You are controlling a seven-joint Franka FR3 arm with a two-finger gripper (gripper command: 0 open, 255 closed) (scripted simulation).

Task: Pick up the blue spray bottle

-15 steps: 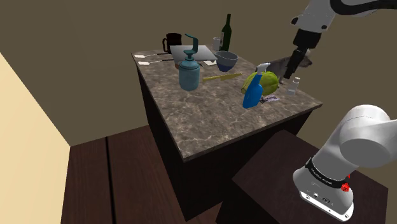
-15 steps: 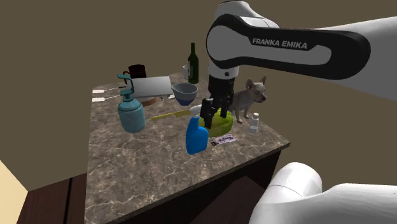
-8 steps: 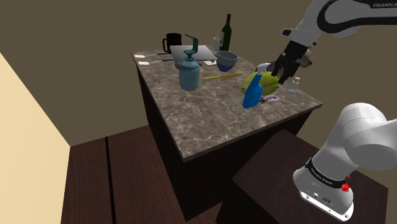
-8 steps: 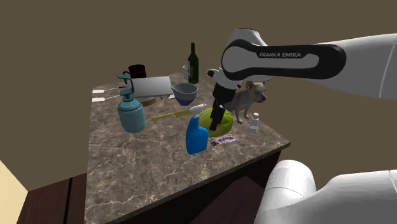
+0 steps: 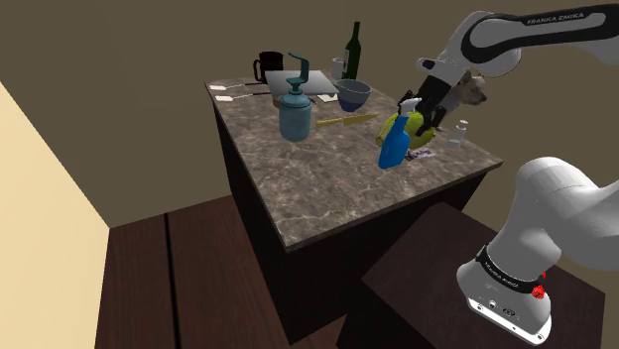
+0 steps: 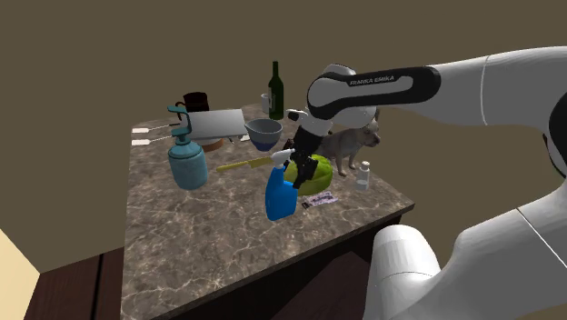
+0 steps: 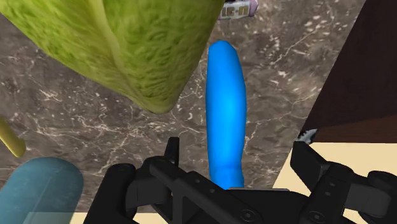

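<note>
Black claw point(image 7: 237, 149) first: your two fingers stand apart and touch nothing. Between them runs the blue bottle point(image 7: 226, 102), and that is the relation your next move turns on. Its long axis points straight away from the palm, so you are looking down its length, not across it. The fingers sit either side of the end nearest you, and I judge that closing would pinch across the narrow width, as a grasp needs.

Mind the gap, though. The blue bottle lies closer to the finger on the side of the green lump point(image 7: 133, 48) than to the other finger, with bare stone showing on the wider side. My guess is that the near finger would meet it first and push it over a little, so centre up before you squeeze.

That green lump sits just beside the blue bottle. You cannot tell from here whether the two touch, so expect it may crowd that finger.

In the shoulder view the blue bottle stands white head up on the counter point(image 5: 327, 188), near the corner toward the stand. The claw is at its head, reaching in from above and from that view's right.

Farther off, a small card point(image 7: 238, 7) lies on the stone past the bottle's far end, and a teal sprayer point(image 5: 295, 114) stands well apart.
</note>
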